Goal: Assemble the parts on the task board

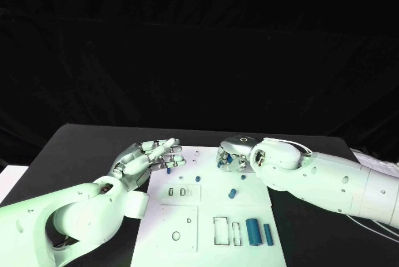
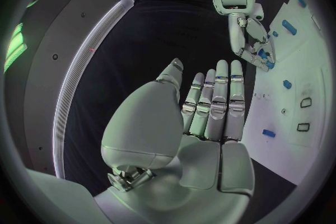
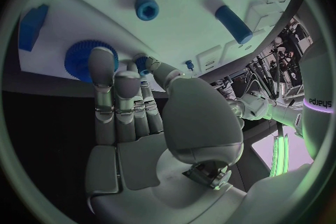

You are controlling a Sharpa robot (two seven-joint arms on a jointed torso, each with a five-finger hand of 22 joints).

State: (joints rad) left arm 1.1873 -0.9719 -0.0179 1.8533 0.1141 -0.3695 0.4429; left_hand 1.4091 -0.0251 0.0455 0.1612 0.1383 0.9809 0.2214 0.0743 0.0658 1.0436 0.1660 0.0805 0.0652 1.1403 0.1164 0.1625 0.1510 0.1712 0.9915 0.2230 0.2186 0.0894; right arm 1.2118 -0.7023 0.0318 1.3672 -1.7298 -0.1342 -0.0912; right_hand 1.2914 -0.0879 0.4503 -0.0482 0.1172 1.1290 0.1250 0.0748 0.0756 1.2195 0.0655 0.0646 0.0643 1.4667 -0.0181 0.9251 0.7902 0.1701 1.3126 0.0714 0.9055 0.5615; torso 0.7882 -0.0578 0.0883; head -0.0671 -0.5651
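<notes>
Task board (image 1: 208,221): a white plate lying flat on the black surface (image 1: 83,146), reaching from the head view's centre towards 6 o'clock.
Left hand (image 1: 154,155): held over the board's far edge at about 10 o'clock from the board's middle; fingers (image 2: 217,101) straight, close side by side, gripping nothing.
Right hand (image 1: 233,154): at the board's far edge, about 1 o'clock from its middle; fingers (image 3: 115,95) reach down onto a round ribbed blue part (image 3: 87,59) and touch it. Whether they grip it cannot be told.
Loose parts: a small blue cylinder (image 1: 233,193) lies near the board's middle; two blue bars (image 1: 252,232) lie side by side towards 5 o'clock, just beside a rectangular slot (image 1: 220,230).
Other parts: a small blue ring (image 3: 147,8) and a blue rod (image 3: 233,24) lie on the board nearer than the right hand.
</notes>
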